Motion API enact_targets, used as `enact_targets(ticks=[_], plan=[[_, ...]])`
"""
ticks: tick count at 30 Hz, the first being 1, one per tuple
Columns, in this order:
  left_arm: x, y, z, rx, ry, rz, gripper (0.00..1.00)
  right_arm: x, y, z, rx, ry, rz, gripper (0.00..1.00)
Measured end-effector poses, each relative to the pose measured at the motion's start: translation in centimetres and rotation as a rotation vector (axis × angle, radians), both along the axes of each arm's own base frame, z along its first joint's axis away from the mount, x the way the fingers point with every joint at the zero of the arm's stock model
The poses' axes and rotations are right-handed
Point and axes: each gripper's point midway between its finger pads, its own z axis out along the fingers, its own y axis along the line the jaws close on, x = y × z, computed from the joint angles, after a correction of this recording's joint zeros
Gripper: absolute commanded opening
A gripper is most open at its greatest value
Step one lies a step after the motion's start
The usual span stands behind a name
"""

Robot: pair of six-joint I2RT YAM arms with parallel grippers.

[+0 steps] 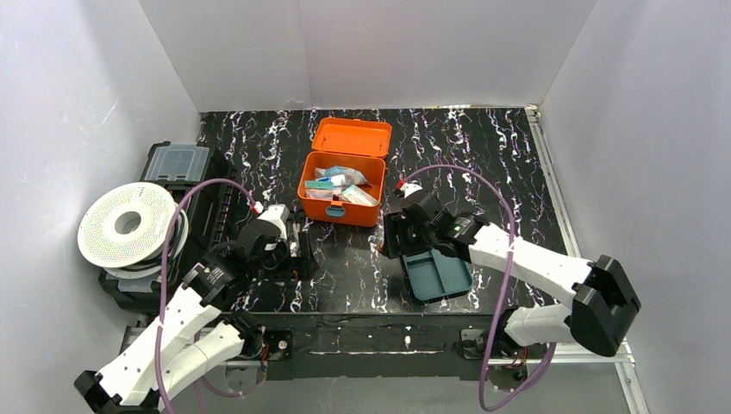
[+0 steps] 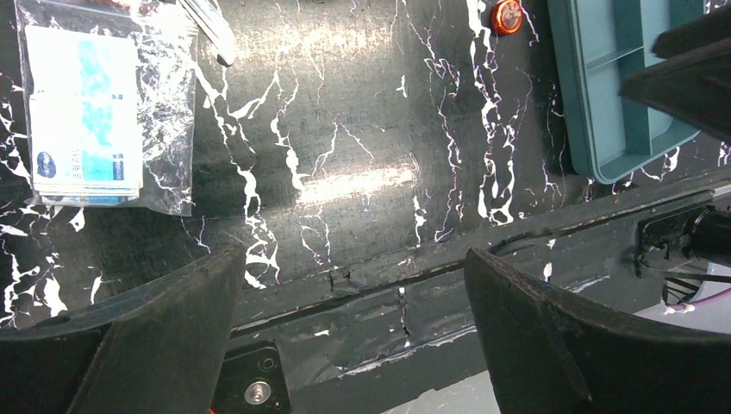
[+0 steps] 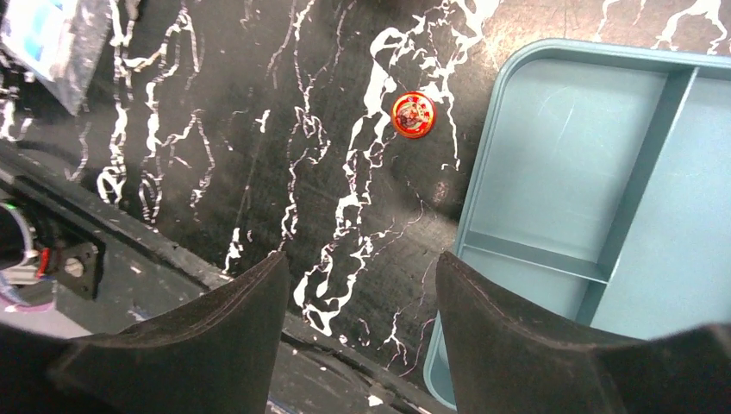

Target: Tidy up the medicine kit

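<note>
left gripper [image 2: 353,259] and right gripper [image 3: 362,259] gape wide, holding nothing, near the open medicine kit [image 1: 352,138].

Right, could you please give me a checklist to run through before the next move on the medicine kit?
1. Lid of the medicine kit open: ok, folded back.
2. Open, empty left hand: ok.
3. Open right hand, nothing between its fingers: ok.
4. Visible compartments of the teal tray empty: ok.
5. Loose items put away: not ok; the red disc lies beside the tray, not touching it, and the bag of packets lies outside the kit.
6. Room left in the kit: cannot tell.
</note>
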Motion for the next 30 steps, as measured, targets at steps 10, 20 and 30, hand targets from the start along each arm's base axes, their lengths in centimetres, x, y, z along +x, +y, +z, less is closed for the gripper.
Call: enact_targets(ticks=[10, 20, 30], plan=[[-1.3, 1.1, 3.4, -0.060, -0.081, 0.004, 0.98, 0.1, 0.9, -5.2, -0.153, 0.075, 0.016, 0.73], [-2.4, 1.6, 5.1, -0.119, -0.182, -0.043, 0.98, 1.3, 3.7, -5.3, -0.182, 0.050, 0.039, 0.72], [-3.1, 0.4, 4.7, -0.171, -0.201, -0.129, 0.98, 2.3, 3.9, -8.0, -0.267, 0.066, 0.019, 0.69]])
